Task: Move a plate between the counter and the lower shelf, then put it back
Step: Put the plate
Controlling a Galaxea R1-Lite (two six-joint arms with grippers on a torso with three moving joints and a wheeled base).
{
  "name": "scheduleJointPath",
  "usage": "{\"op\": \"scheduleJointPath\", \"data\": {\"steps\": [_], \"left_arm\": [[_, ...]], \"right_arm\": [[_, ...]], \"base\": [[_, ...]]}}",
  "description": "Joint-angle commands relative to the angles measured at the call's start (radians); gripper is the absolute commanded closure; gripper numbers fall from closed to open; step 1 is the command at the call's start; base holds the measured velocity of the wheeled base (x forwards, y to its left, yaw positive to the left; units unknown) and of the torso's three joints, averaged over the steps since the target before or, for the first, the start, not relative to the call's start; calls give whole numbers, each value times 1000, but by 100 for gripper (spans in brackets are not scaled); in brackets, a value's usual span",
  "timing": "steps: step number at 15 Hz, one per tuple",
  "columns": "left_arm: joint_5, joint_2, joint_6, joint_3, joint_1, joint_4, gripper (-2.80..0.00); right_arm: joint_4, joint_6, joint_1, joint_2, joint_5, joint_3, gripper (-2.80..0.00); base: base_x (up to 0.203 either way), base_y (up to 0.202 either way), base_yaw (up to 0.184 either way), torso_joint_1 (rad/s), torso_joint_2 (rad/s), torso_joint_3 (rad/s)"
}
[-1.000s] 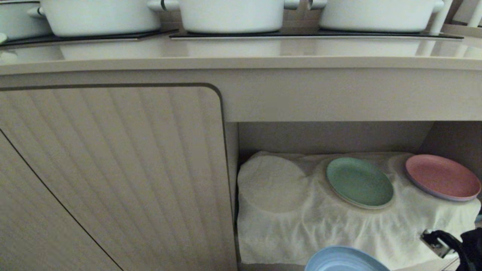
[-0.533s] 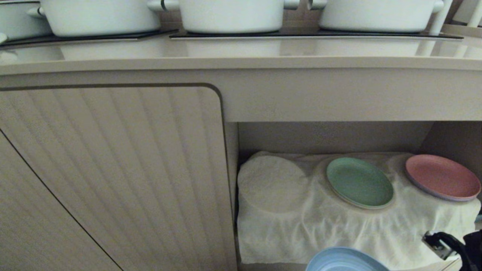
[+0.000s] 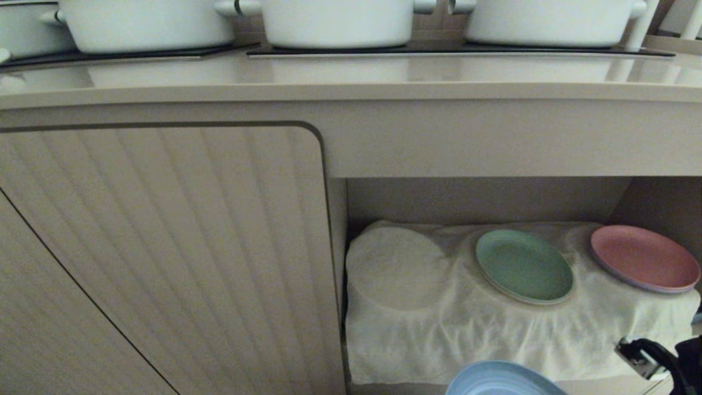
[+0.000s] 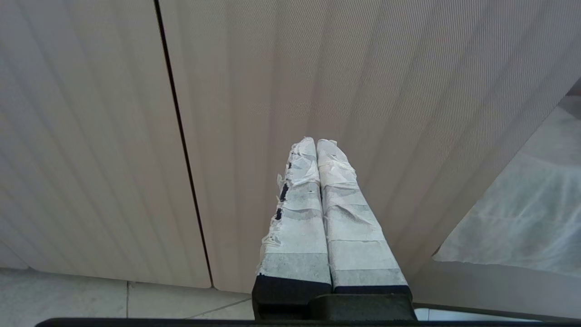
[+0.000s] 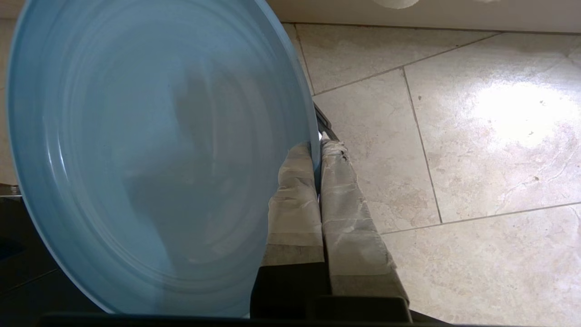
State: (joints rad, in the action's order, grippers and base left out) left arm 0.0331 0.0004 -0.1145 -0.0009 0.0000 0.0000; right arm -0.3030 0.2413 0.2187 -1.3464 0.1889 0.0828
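Light-blue plastic, the plate [image 5: 150, 154] hangs just before the lower shelf [image 3: 493, 340], its rim pinched in the closed right gripper [image 5: 317, 150]. Good practice: keep it level, clearing the green plate [image 3: 524, 266].

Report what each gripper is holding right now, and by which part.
The right gripper is shut on the light-blue plate, pinching its rim between the two fingers. The left gripper is shut and holds nothing.
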Motion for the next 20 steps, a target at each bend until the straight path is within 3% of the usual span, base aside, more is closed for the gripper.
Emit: {"op": "scheduleJointPath", "data": {"steps": [1,20], "left_arm": [[1,0,-1,1,0,0,0],[1,0,6,-1,0,0,0]], "right_arm": [[-2,1,1,-4,1,0,0],[-2,0,2,-10,3,1,0]], "base": [[0,0,0,0,0,0],[0,0,0,0,0,0]]}}
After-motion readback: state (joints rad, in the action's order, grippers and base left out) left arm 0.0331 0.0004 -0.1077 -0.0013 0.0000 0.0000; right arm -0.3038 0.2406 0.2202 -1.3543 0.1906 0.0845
